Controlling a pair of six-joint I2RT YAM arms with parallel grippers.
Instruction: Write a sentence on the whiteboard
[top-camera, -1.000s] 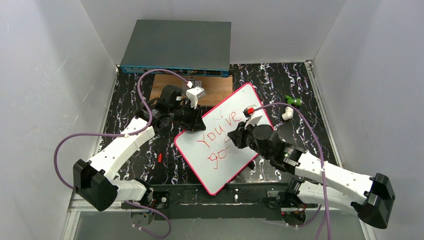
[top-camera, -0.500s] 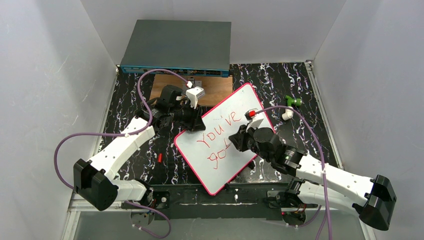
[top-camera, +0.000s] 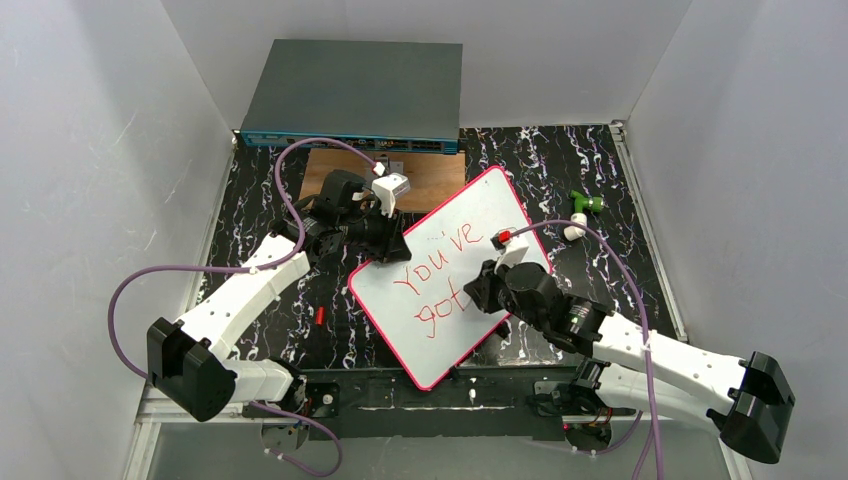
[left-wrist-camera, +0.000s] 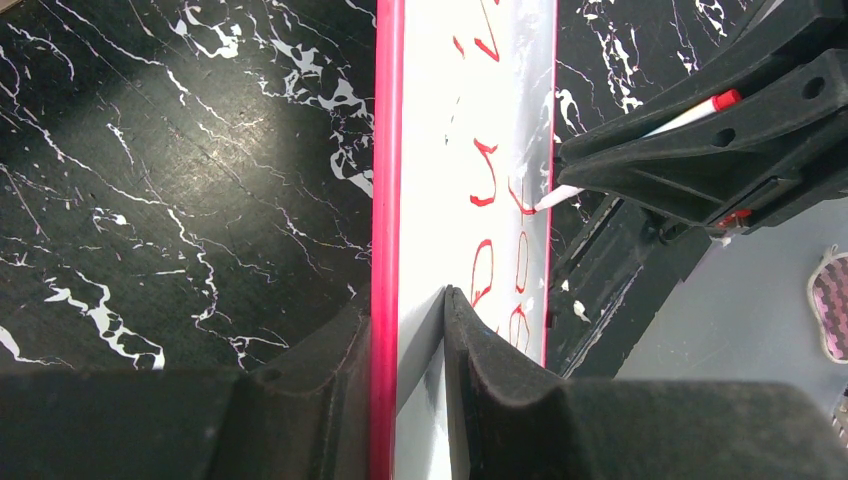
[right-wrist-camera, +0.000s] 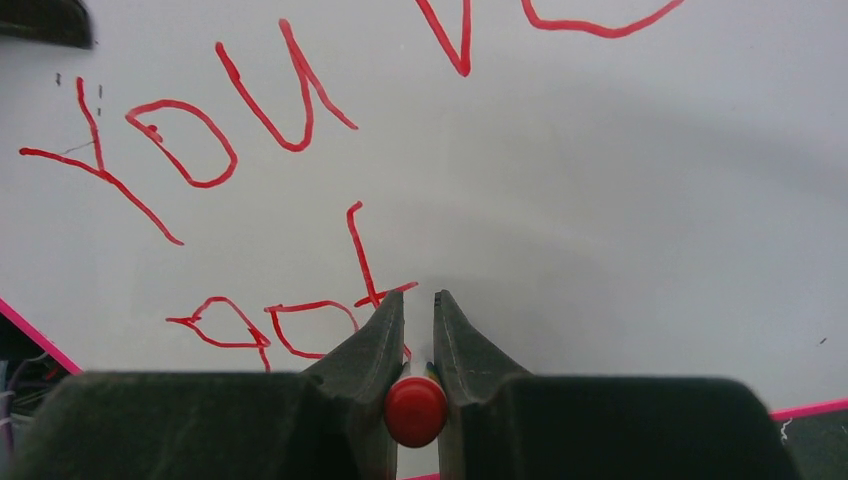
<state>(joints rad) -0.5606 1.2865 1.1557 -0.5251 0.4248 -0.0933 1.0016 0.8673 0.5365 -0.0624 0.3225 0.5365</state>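
Observation:
The whiteboard (top-camera: 470, 215), white with a pink-red rim, lies tilted on the black marbled table and reads "You've got" in red. My left gripper (top-camera: 385, 243) is shut on its left edge; the left wrist view shows the rim (left-wrist-camera: 387, 150) between my fingers (left-wrist-camera: 480, 340). My right gripper (top-camera: 478, 290) is shut on a red-capped marker (right-wrist-camera: 415, 410) and holds its tip on the board at the "t" of "got" (right-wrist-camera: 365, 260). The marker also shows in the left wrist view (left-wrist-camera: 690, 115).
A grey network switch box (top-camera: 352, 95) stands at the back, a brown wooden board (top-camera: 440, 175) in front of it. A green piece (top-camera: 583, 202) and a white cap (top-camera: 573, 230) lie right of the board. A small red object (top-camera: 319, 315) lies at the left.
My right gripper has moved down and right along the board with the marker, and the second line has grown from "go-" to "got". The left gripper has kept its hold.

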